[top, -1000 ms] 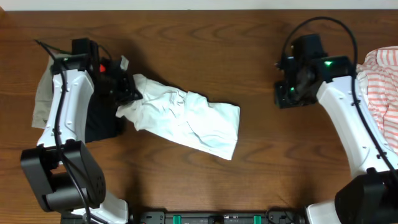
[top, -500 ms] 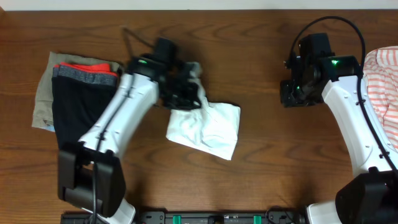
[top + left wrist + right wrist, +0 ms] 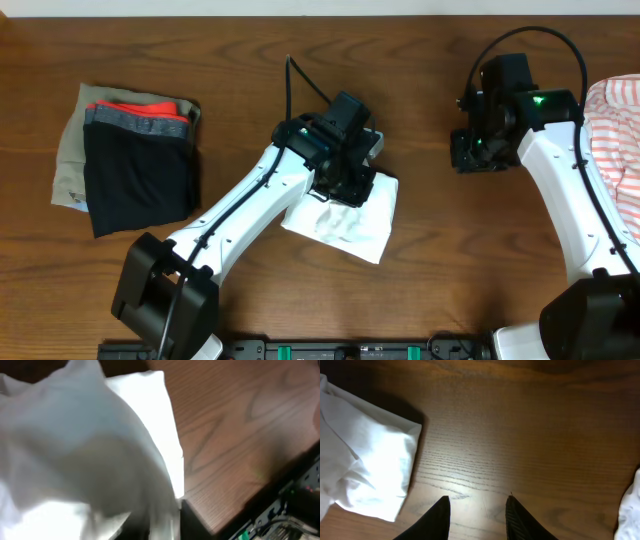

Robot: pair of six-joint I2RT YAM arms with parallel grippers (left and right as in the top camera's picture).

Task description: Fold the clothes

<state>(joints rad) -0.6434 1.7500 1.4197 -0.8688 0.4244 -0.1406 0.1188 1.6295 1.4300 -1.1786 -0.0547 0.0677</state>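
Observation:
The white shirt (image 3: 352, 218) lies folded over in the middle of the table, with my left gripper (image 3: 350, 182) high over its upper part. In the left wrist view the blurred white shirt (image 3: 75, 440) fills the left half of the picture and covers the fingers, so their state does not show. My right gripper (image 3: 472, 152) hovers over bare wood to the right of the shirt, apart from it. Its fingers (image 3: 442, 510) stand open with nothing between them, and the white shirt (image 3: 367, 465) lies to their left. The white orange-striped garment (image 3: 615, 120) lies crumpled at the right edge.
A stack of folded clothes (image 3: 130, 160), black over grey, orange and beige, sits at the far left. The table's front edge with a black rail (image 3: 285, 510) runs close below the shirt.
My left gripper has swept from the far left to the middle, carrying the shirt's left end over onto its right half. The right arm has barely moved.

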